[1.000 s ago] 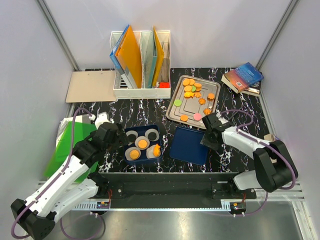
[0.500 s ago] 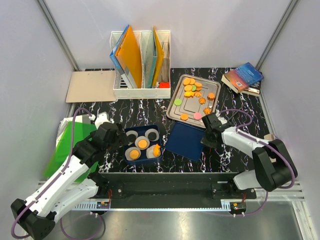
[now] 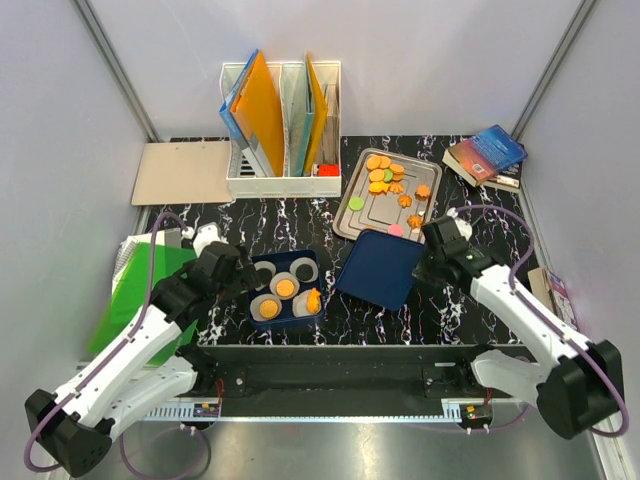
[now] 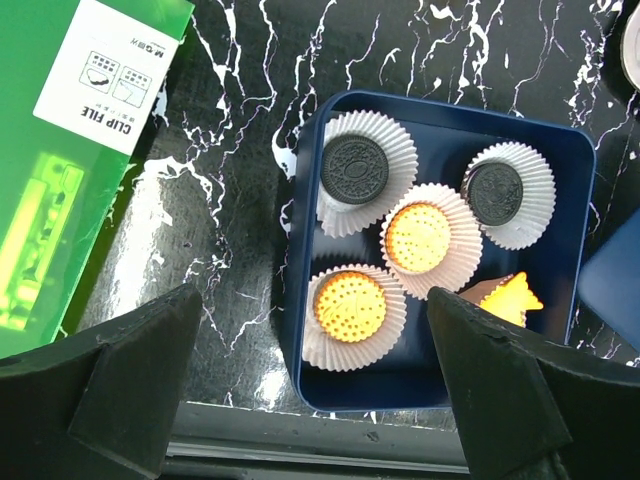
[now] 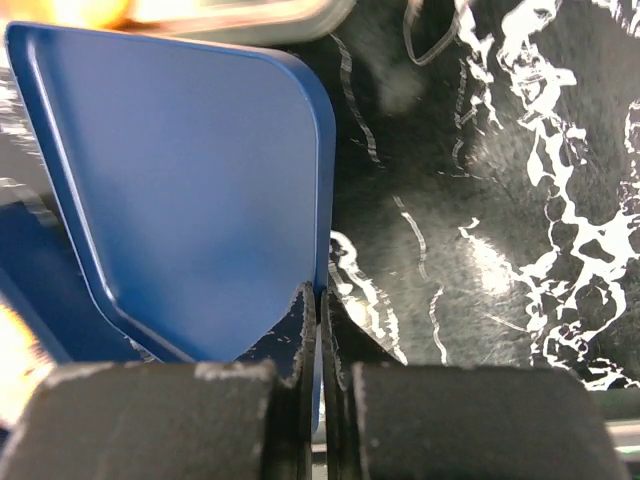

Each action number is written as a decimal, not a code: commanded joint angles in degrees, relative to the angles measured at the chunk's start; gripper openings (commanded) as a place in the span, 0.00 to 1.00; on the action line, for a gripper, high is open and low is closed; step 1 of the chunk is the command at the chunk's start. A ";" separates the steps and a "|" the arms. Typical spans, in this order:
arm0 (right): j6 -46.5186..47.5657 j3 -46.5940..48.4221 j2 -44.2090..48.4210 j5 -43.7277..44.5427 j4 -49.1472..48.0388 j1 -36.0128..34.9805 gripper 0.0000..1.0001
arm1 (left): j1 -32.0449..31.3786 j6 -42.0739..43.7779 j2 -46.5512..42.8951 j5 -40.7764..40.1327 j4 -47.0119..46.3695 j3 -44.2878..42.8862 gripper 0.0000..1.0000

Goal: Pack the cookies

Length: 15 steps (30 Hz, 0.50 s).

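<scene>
A blue box (image 3: 308, 262) holds cookies in white paper cups: two orange (image 4: 350, 305) and two black (image 4: 353, 170), plus an orange star-shaped piece (image 4: 510, 298). More cookies (image 3: 380, 172), mostly orange with two green and a pink one, lie on the metal tray (image 3: 345, 215). My left gripper (image 3: 245, 275) is open and empty above the box's left side (image 4: 312, 300). My right gripper (image 3: 425, 264) is shut on the right edge of the blue lid (image 3: 378, 268), which is lifted and tilted between box and tray; the grip shows in the right wrist view (image 5: 320, 300).
A white file organizer (image 3: 282, 120) and a tan clipboard (image 3: 180, 172) stand at the back. Books (image 3: 487, 155) lie at the back right. A green clip file (image 3: 140, 290) lies left of the box, also in the left wrist view (image 4: 60, 170).
My right gripper has lifted the blue lid and carried it up and back, so its far edge now overlaps the tray's near rim. The right arm has swung outward. The left arm barely moved.
</scene>
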<state>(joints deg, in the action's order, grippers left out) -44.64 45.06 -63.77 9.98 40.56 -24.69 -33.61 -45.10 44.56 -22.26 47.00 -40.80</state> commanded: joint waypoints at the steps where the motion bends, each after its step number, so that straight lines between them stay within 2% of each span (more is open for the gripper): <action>1: 1.57 4.95 4.96 -0.75 3.91 -0.62 0.00 | 0.12 0.28 0.53 0.11 -2.53 -3.85 0.99; 6: 2.72 7.76 7.34 -5.91 3.74 -0.63 0.00 | 0.21 2.47 1.06 3.34 -5.33 -5.96 0.99; 8: 3.07 7.85 7.69 -8.65 1.73 -0.71 0.00 | 0.12 4.22 0.27 6.86 -10.16 -5.96 0.99; 9: 3.16 7.85 7.87 -11.18 1.11 -0.80 0.00 | 0.12 4.75 -0.25 11.23 -12.35 -5.27 0.99; 15: 4.30 8.47 7.87 -15.51 -1.36 -1.77 0.00 | 0.21 6.69 -2.90 24.78 -31.94 -1.22 0.99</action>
<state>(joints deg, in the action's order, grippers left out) -41.80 50.57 -56.93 0.10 42.96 -25.45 -33.58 -41.08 42.96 -9.82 32.01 -43.38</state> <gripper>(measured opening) 0.010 0.987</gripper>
